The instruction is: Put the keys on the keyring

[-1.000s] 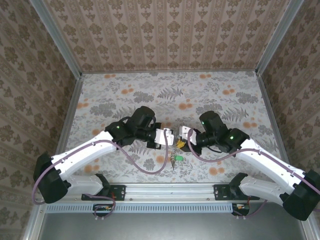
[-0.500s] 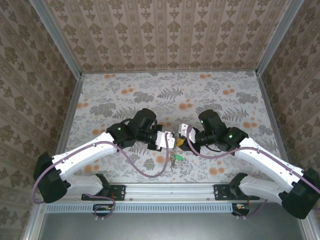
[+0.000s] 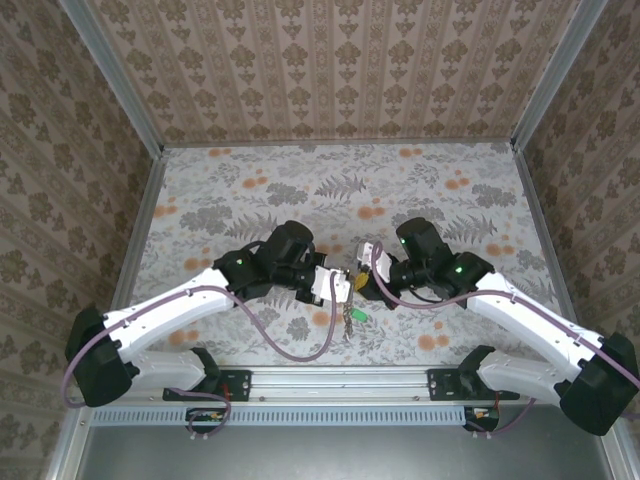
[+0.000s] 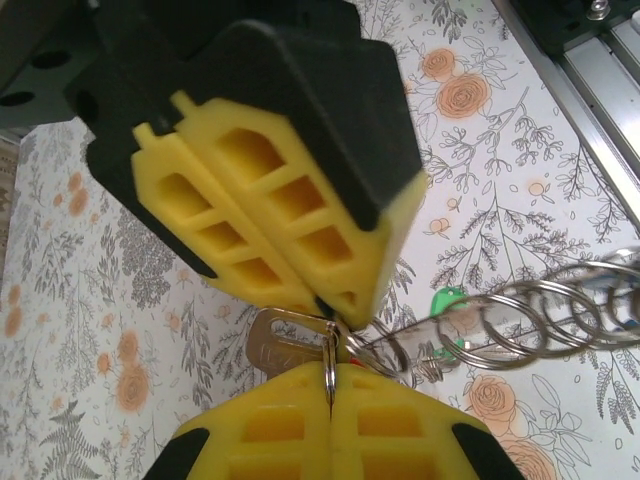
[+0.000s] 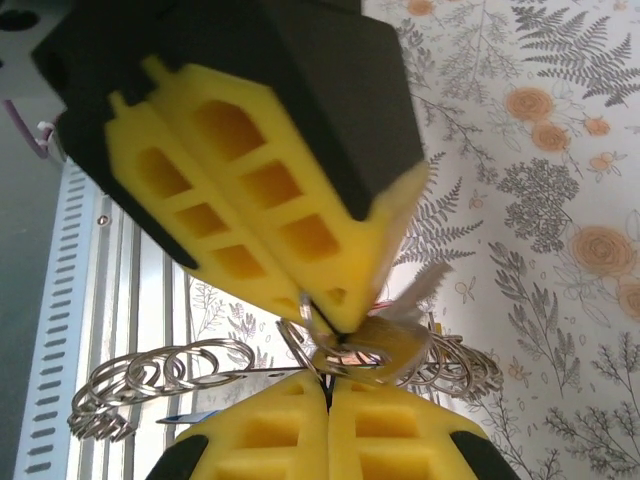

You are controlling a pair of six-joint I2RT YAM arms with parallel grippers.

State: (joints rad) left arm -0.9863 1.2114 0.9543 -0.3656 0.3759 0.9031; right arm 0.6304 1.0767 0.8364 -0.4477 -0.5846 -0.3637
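My two grippers meet tip to tip above the near middle of the table. The left gripper (image 3: 337,283) (image 4: 330,378) is shut, its yellow pads pinching one thin metal ring edge-on. That ring belongs to the keyring (image 4: 520,320) (image 5: 160,375), a chain of linked silver rings sagging off to the side. The right gripper (image 3: 361,282) (image 5: 328,385) is shut on a silver key (image 4: 268,345), pressed against the pinched ring. Below the grippers hang more rings and a green-headed key (image 3: 354,318) (image 4: 445,300). The spot where key meets ring is blurred in the right wrist view.
The floral tabletop (image 3: 400,190) stretches behind the grippers. An aluminium rail (image 3: 340,380) (image 5: 90,300) runs along the near edge. Wallpapered walls (image 3: 330,70) enclose the back and both sides.
The left gripper and the right gripper have barely moved, and their tips are still together. The hanging rings and green key stay beneath them.
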